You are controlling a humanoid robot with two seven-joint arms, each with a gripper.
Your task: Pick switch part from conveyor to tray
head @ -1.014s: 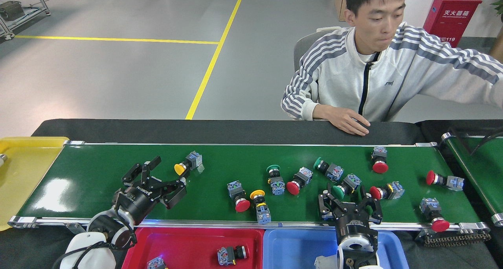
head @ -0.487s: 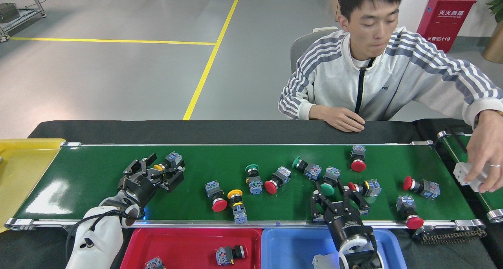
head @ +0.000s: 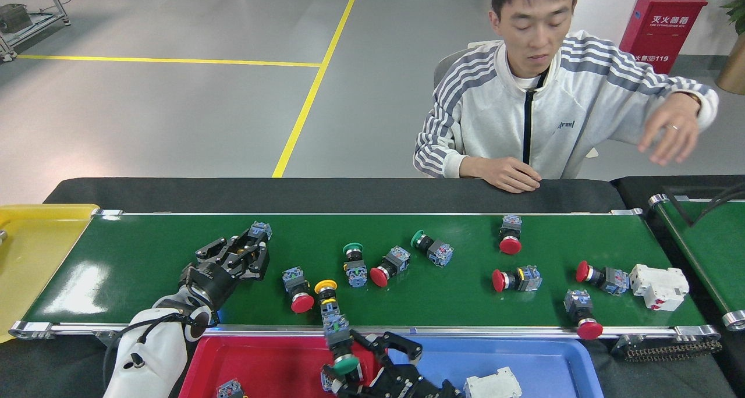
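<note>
The left pincer (head: 247,251) clamps a switch part (head: 258,232) on the conveyor (head: 145,252), while the right pincer (head: 355,366) releases a green-capped switch (head: 343,360) above the red tray (head: 262,363).

Left gripper (head: 247,252) is clamped on a switch (head: 258,233) on the conveyor (head: 145,247), right gripper (head: 355,366) releases a green-capped switch (head: 343,357) over the red tray (head: 262,363).

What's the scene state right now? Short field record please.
left_gripper: left gripper shut on a switch part on the conveyor
right_gripper: right gripper releases green-capped switch over red tray
blue_tray: blue tray holds a white block
belt_far_right: white breaker
person: hand raised off belt
</note>
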